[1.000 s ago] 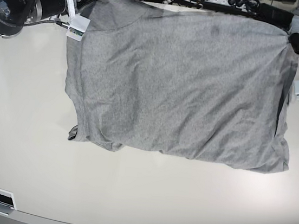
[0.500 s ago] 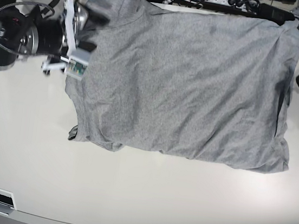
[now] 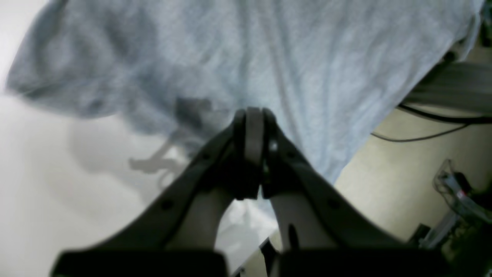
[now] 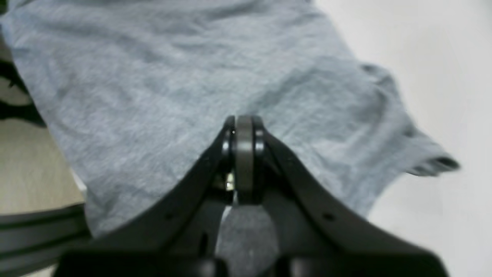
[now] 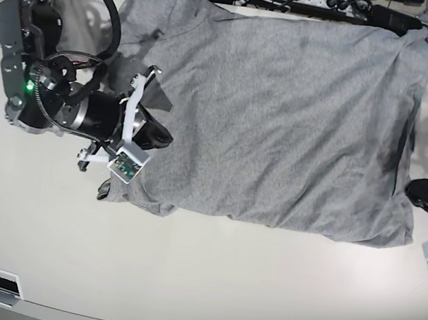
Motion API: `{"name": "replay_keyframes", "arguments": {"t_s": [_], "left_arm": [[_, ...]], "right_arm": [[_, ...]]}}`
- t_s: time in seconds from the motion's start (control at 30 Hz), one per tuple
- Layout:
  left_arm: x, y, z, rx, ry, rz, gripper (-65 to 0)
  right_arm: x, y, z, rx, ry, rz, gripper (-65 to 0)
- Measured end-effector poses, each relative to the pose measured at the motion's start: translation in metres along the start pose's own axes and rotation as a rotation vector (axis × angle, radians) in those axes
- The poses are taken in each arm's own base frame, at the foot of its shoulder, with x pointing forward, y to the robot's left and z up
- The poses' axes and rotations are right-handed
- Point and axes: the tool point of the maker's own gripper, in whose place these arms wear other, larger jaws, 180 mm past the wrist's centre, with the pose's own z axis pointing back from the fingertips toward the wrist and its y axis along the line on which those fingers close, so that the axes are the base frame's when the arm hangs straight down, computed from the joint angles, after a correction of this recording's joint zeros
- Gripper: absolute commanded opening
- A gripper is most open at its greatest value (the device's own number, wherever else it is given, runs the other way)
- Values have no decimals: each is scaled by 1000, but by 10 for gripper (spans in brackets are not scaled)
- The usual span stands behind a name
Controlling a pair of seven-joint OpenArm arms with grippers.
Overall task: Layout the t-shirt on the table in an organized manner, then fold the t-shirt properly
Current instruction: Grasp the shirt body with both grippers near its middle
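T-shirt (image 5: pixel 281 121) spread across upper centre of table (image 5: pixel 199 283). Right gripper (image 4: pixel 244 134) now lower, over shirt's left edge; left gripper (image 3: pixel 250 123) beside lower right corner. Both jaws together, apparently empty. Folding likely next.

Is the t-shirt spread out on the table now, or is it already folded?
Spread out. The t-shirt lies open as one wide grey sheet on the table, wrinkled along its near edge; no half is laid over another.

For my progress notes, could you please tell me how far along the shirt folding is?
Done: the t-shirt lies spread on the table, rumpled along its near hem. In hand: nothing; the left gripper and right gripper are shut and empty above its side edges. Left: smoothing and every fold.
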Motion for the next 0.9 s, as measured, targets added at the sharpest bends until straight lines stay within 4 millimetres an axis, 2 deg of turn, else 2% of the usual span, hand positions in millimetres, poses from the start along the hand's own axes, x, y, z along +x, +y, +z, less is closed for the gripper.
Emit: {"name": "replay_keyframes", "arguments": {"t_s": [0.13, 0.3, 0.43, 0.53, 0.6, 0.77, 0.9], "left_arm": [[-5, -13, -47, -23, 2, -13, -650], [-38, -22, -104, 14, 69, -32, -650], [-63, -42, -135, -27, 117, -3, -650], [-101, -56, -143, -63, 202, 53, -650], [-115, -65, -144, -91, 219, 87, -650], [-144, -84, -144, -144, 324, 115, -650], [-162, -108, -140, -235, 387, 165, -650]], "right_arm": [[-36, -9, -21, -30, 86, -57, -650], [-73, -12, -35, -31, 158, -120, -650], [-100, -9, -33, -20, 277, -140, -650], [-120, -4, -25, 1, 390, -154, -650], [-125, 4, -20, 48, 412, -195, -650], [-148, 21, -6, 119, 523, -239, -650], [-158, 45, -5, 183, 525, -290, -650]]}}
